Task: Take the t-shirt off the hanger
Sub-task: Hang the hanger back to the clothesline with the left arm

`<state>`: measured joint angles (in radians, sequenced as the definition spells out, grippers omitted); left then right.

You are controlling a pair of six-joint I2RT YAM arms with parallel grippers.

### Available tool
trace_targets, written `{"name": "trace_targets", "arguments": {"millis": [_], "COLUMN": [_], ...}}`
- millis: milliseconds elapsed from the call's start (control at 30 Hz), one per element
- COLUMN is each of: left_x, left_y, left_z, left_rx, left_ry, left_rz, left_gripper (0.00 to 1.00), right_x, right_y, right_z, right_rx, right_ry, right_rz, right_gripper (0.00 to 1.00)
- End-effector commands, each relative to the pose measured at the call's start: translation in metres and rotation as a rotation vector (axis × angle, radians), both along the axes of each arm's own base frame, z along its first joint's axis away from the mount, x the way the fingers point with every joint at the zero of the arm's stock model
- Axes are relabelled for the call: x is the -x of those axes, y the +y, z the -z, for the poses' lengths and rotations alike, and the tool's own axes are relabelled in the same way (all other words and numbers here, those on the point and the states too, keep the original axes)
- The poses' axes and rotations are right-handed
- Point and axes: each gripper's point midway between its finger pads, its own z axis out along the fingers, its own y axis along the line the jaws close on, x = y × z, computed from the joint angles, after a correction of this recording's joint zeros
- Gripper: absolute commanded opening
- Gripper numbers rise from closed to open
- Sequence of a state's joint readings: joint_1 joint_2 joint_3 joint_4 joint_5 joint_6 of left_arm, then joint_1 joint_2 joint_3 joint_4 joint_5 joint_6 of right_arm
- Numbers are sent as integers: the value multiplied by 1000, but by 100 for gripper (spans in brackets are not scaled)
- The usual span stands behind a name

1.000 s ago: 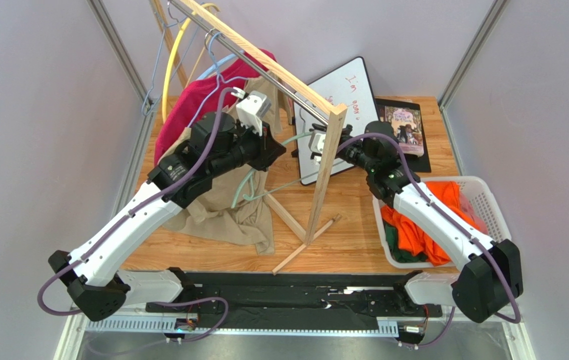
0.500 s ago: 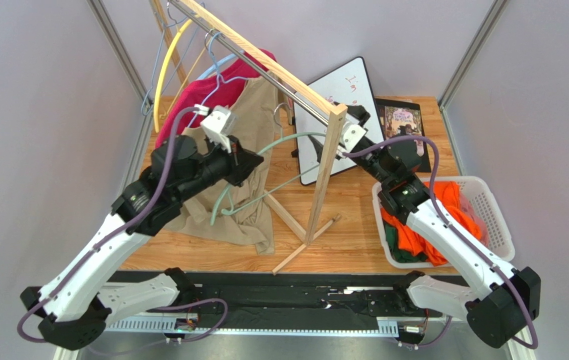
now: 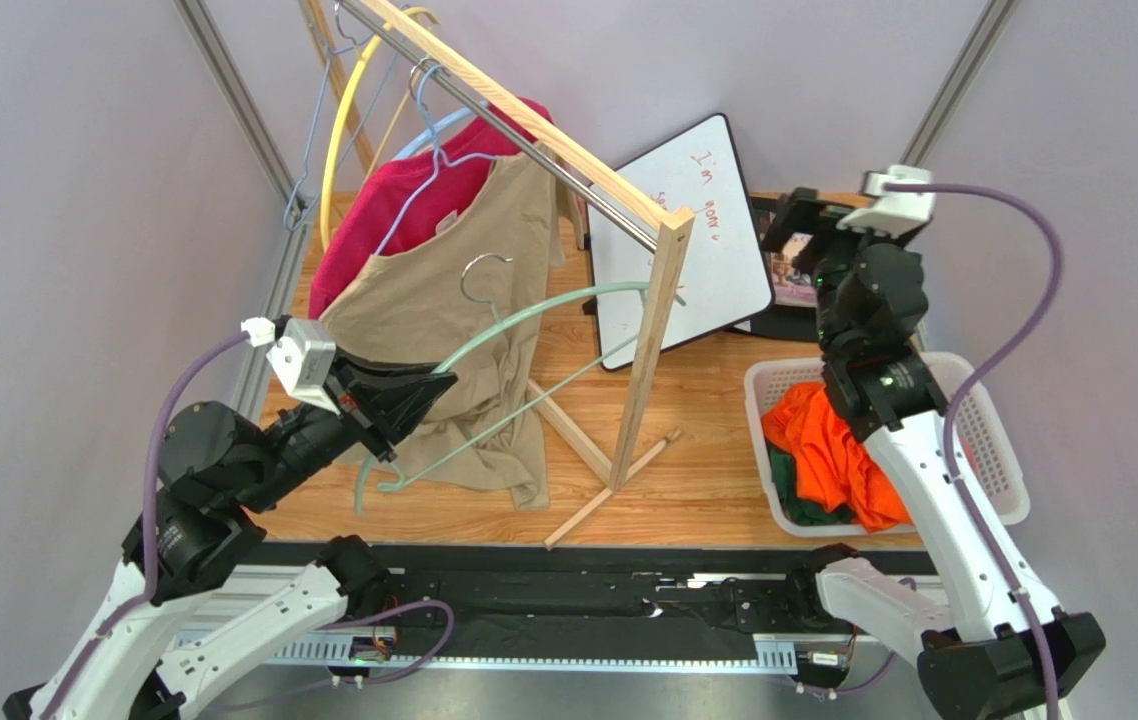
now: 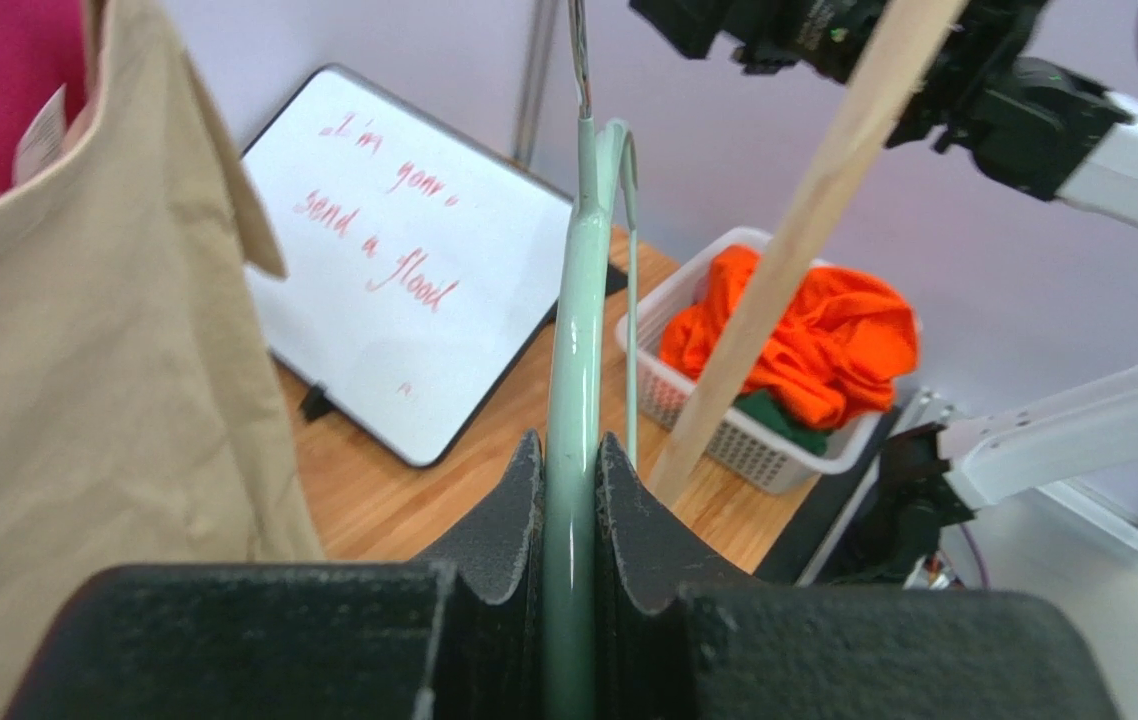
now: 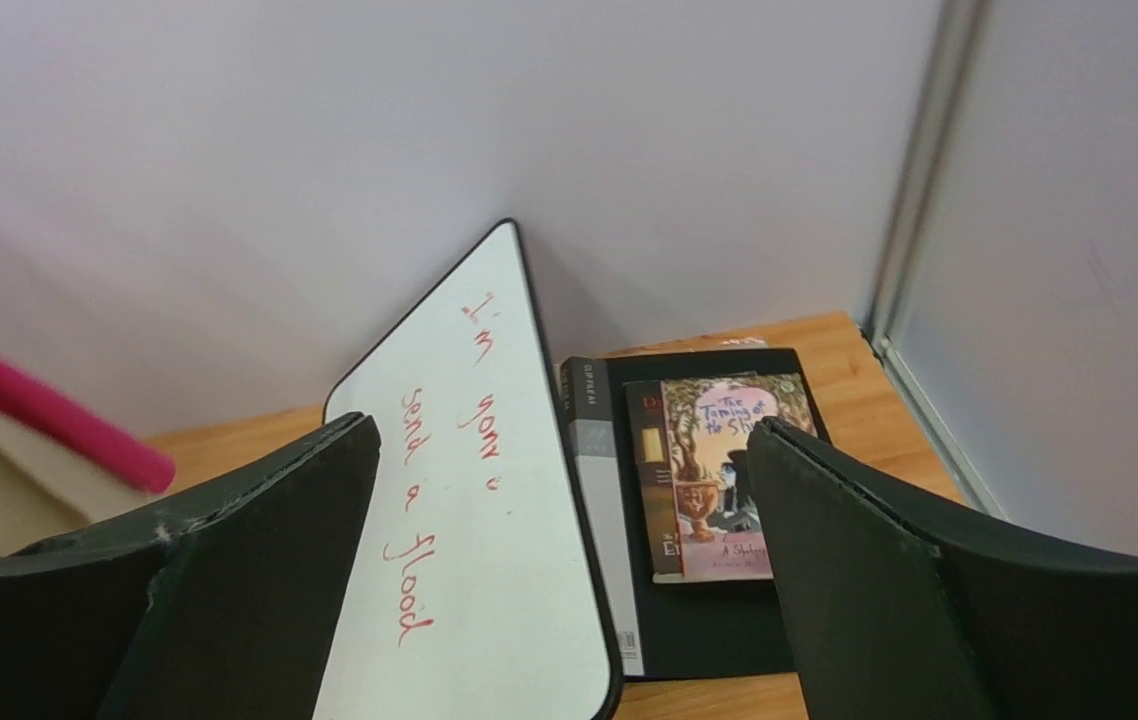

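Two changes: my right pincer (image 5: 560, 465) released and rose, jaws apart; left pincer (image 4: 572, 450), clamped on the hanger (image 4: 578, 315), dragged it lower-left; t-shirt (image 3: 440, 285) seems already freed.

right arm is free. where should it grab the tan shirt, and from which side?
Probably the lower corner of the tan shirt nearest the wooden post, approached from the right gripper's own side. That hem hangs loose in folds, while the left gripper has its jaws clamped on the green hanger crossing the shirt's middle.
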<state>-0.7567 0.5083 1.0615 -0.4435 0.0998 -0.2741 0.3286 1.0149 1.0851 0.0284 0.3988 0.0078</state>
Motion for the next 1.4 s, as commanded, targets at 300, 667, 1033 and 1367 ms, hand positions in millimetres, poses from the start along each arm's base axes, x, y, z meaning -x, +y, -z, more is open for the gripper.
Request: {"name": "trace_targets", "arguments": {"millis": [300, 667, 1033, 1367], "left_x": [15, 20, 14, 4], "left_y": [-30, -48, -60, -76], "left_z": [-76, -108, -111, -111], "left_rx": [86, 129, 126, 127], "left_ry": [-290, -368, -356, -349], "left_rz": [185, 275, 304, 315], "left_gripper": [0, 0, 0, 0], "right_x": [34, 29, 37, 46], "right_y": [-23, -16, -48, -65], "right_z": [-31, -22, -18, -19], "right_rx": [-280, -223, -251, -277], "right_ry": [74, 142, 140, 128], "right_rz": [-2, -39, 93, 123], "right_gripper": [100, 100, 100, 100]}}
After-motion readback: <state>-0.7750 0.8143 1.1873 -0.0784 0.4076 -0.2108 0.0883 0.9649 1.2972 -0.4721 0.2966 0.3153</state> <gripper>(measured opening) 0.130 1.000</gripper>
